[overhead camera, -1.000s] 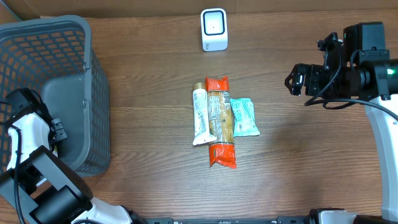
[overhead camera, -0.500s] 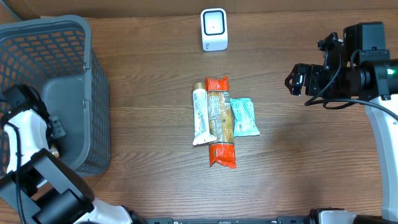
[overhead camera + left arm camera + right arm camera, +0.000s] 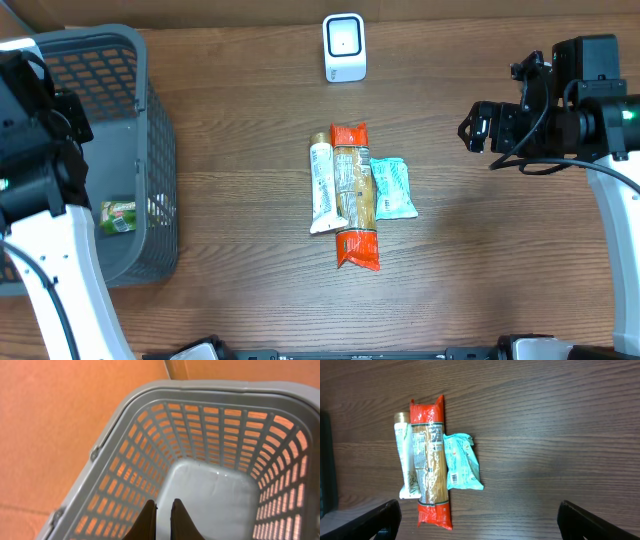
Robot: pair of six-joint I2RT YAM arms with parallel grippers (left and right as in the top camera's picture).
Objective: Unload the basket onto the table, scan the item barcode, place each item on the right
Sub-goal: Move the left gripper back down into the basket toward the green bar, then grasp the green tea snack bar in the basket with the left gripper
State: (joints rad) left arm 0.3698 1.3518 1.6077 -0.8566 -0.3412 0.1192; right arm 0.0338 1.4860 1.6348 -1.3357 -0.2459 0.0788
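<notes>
Teal crinkled pouch below white boxy scanner: nearest pick for right gripper, jaws wide, empty. Pinch edge, barcode toward scanner. Left gripper closed, empty.

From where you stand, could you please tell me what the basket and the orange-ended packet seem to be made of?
Basket: likely moulded grey plastic, matte, judging by its uniform lattice walls. Orange-ended packet: seemingly glossy plastic film, clear middle showing contents, crimped ends.
</notes>
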